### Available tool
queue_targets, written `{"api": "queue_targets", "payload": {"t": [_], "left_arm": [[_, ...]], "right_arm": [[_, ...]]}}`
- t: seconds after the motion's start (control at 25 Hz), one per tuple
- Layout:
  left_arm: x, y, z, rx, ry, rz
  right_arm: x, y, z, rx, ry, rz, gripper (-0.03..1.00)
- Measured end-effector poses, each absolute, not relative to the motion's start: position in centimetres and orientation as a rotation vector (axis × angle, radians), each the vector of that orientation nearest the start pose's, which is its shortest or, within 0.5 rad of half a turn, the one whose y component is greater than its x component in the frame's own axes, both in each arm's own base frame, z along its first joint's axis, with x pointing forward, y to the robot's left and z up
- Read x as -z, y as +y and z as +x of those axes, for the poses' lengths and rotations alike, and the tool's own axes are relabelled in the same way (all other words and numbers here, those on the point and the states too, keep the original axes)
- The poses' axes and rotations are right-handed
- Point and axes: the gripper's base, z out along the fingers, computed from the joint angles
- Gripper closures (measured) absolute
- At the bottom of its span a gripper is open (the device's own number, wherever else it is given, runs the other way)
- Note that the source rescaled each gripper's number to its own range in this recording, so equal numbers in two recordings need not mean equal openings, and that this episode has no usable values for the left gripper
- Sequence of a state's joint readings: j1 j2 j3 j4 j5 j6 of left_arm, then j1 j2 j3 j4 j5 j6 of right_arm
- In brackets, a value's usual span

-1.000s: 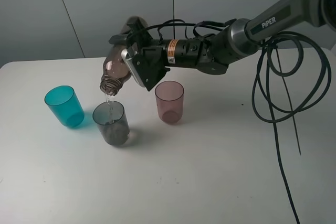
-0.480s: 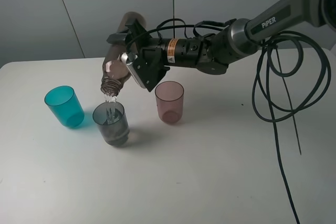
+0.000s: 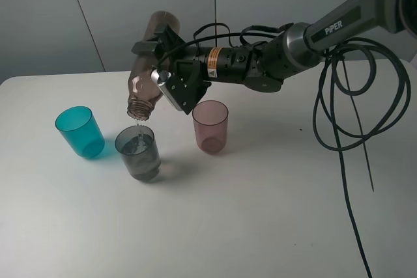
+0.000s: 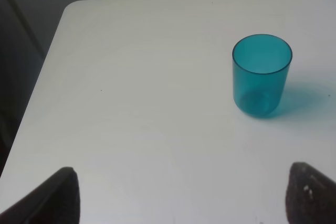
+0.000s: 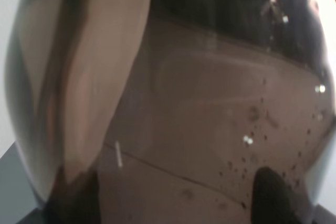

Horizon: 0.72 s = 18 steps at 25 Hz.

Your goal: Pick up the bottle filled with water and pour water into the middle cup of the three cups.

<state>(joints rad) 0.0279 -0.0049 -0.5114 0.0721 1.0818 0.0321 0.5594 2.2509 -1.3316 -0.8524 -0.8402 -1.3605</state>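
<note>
My right gripper is shut on the smoky brown-grey bottle. The bottle is tipped steeply, neck down, with its mouth just above the smoky grey middle cup, and a thin trickle of water falls into the cup. The teal cup stands to the left of the grey one and the pink cup to its right. The bottle fills the right wrist view. The left wrist view shows the teal cup ahead of my left gripper, which is open and empty, with only its dark fingertips in view.
The white table bears the three cups. Black cables hang in loops from the right arm over the table's right side. A grey wall stands behind the table. The left wrist view shows the table's rounded corner.
The bottle has tilted further, its base rising and its neck pointing more steeply down over the grey cup. The water level in the grey cup has risen slightly.
</note>
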Motion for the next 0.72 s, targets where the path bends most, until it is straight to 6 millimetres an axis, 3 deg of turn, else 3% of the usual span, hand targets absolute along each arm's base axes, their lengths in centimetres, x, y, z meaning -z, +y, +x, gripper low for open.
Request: {"api": "queue_targets", "payload": {"t": [0.72], "left_arm": [[-27.88,0.56,-0.81,-0.124,2.049,-0.001]], "right_arm": [[-13.29,29.24,36.45,0.497,0.036,-1.759,0.94]]}}
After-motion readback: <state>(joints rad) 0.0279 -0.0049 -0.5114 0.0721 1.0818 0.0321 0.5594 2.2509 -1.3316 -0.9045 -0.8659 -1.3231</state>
